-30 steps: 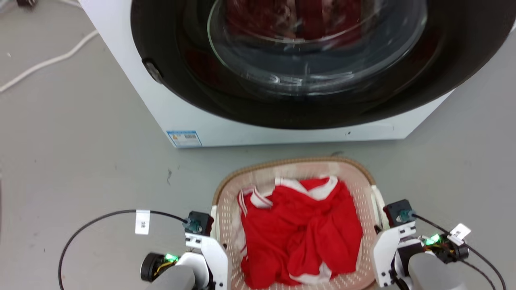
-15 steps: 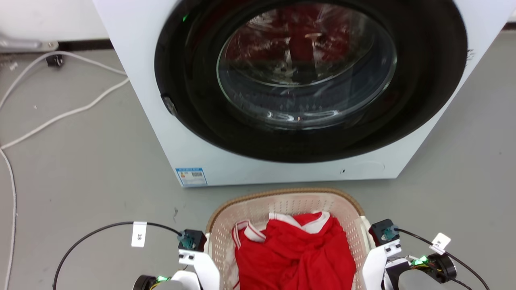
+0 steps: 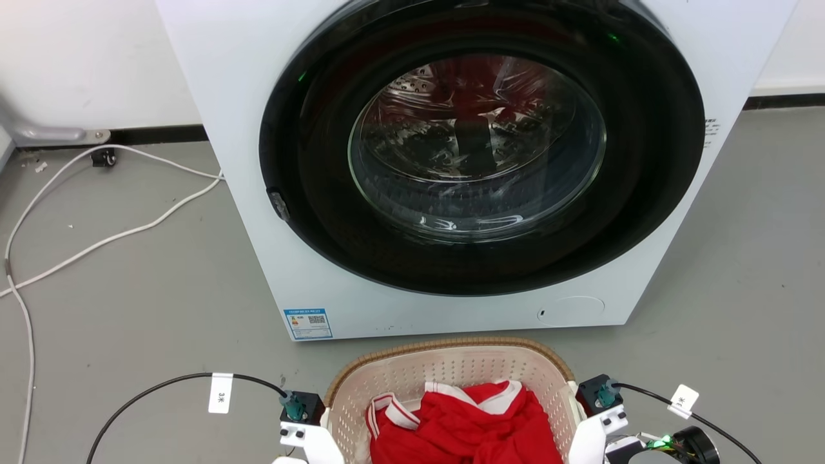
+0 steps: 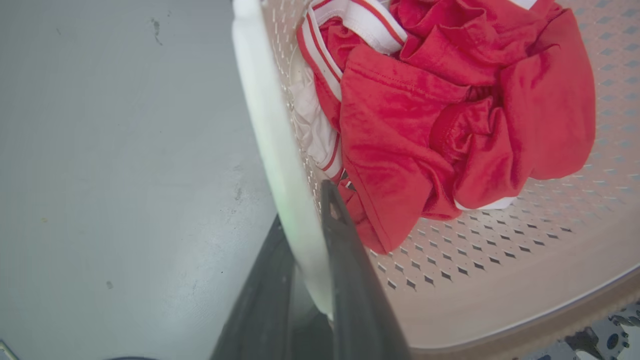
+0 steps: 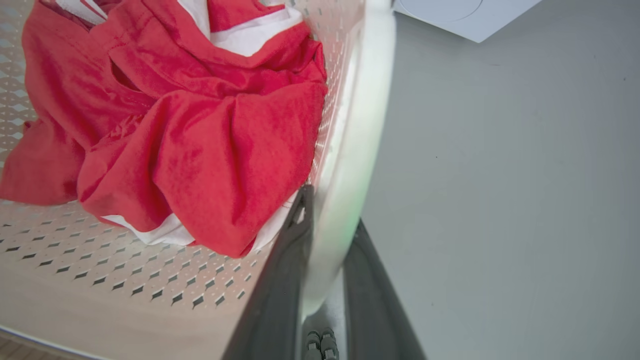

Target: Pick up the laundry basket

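The laundry basket [image 3: 445,348], cream perforated plastic with a tan woven rim, sits at the bottom centre of the head view in front of the washer. A red and white garment [image 3: 464,425] lies in it. In the left wrist view my left gripper [image 4: 305,210] is shut on the basket's white left handle [image 4: 265,115], one dark finger on each side. My right gripper [image 5: 332,210] is shut on the white right handle [image 5: 367,100] in the same way. Both wrists flank the basket in the head view. Whether the basket touches the floor cannot be told.
A white front-loading washer [image 3: 258,193] with a closed dark round door [image 3: 477,148] stands just beyond the basket. White cables [image 3: 129,229] trail over the grey floor at the left, along a wall at the back. Black cables loop from both wrists.
The whole head picture has shifted, so the camera moved: more of the washer and the back wall show, and the basket sits lower in frame. Both grippers stay at the handles.
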